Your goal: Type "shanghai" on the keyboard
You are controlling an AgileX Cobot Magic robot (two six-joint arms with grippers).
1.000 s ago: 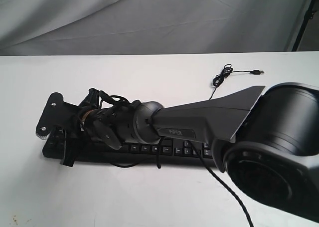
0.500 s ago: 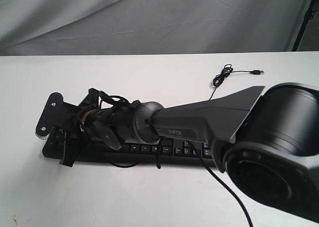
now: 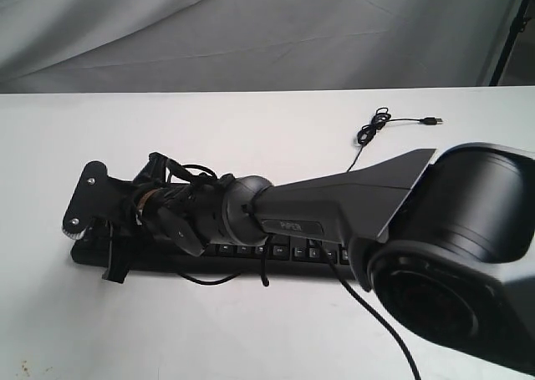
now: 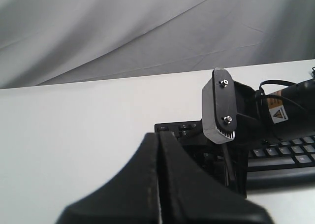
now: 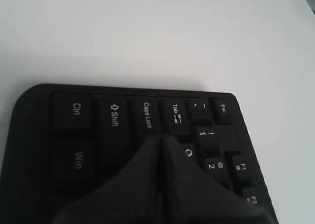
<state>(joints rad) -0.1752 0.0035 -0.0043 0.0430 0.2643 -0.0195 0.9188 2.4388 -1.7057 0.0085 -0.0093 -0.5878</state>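
Observation:
The black keyboard (image 3: 276, 250) lies on the white table, much of it hidden under my right arm, which reaches across to its left end. My right gripper (image 3: 114, 270) is shut with nothing in it. In the right wrist view its tip (image 5: 161, 138) points down at the keyboard (image 5: 78, 115), just below the Caps Lock and Tab keys and beside Q; whether it touches a key is hidden. My left gripper (image 4: 160, 135) is shut and empty, held off the keyboard's (image 4: 290, 155) left end, and does not show in the exterior view.
The keyboard's thin black USB cable (image 3: 376, 125) lies coiled on the table behind it. The right arm's grey wrist plate (image 4: 220, 106) stands over the keyboard's left end. A grey cloth backdrop (image 3: 251, 29) hangs behind the white table (image 3: 251, 330).
My right arm and its gripper have dropped a little toward the keyboard's left end. The keyboard has not moved.

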